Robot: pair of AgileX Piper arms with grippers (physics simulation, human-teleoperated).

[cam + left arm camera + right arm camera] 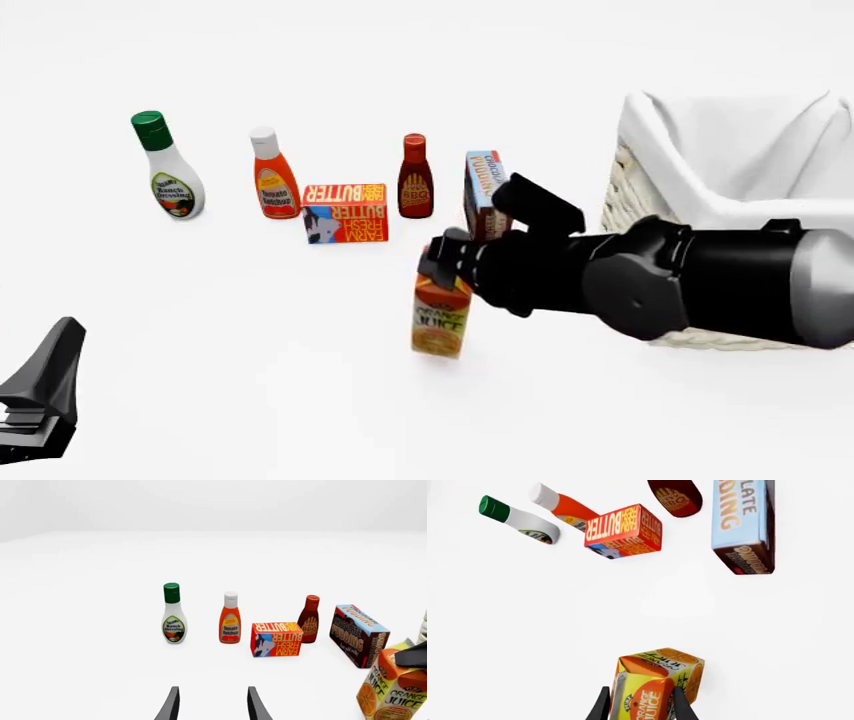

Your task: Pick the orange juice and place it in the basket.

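white bench (267, 400): carries all items listed below.

tall orange and yellow gable-top orange juice carton (441, 318): upright near the bench's middle, nearer the arms than the row of groceries, left of the basket and apart from it. its top is gripped by the right pincer (438, 258), which reaches in from the right on a black arm; in the right wrist view the two dark fingers (602, 705) sit on either side of the carton's top (654, 680), clenched on it. whether its base touches the bench cannot be told.

large cream-white woven wicker basket with white cloth liner (641, 130): at the far right, partly hidden by the right arm.

left pincer (212, 705): low at the near left of the bench, fingers spread apart with nothing between them, well apart from every item.

row behind the carton, left to right in the front view:
- white ranch dressing bottle with green cap (170, 170), upright.
- orange tomato ketchup bottle with white cap (274, 175), upright.
- flat orange and red butter box (344, 212), just in front of the bottles.
- dark brown bbq sauce bottle with red cap (415, 178), upright.
- blue and brown chocolate pudding box (483, 190), on edge, partly hidden by the right arm.
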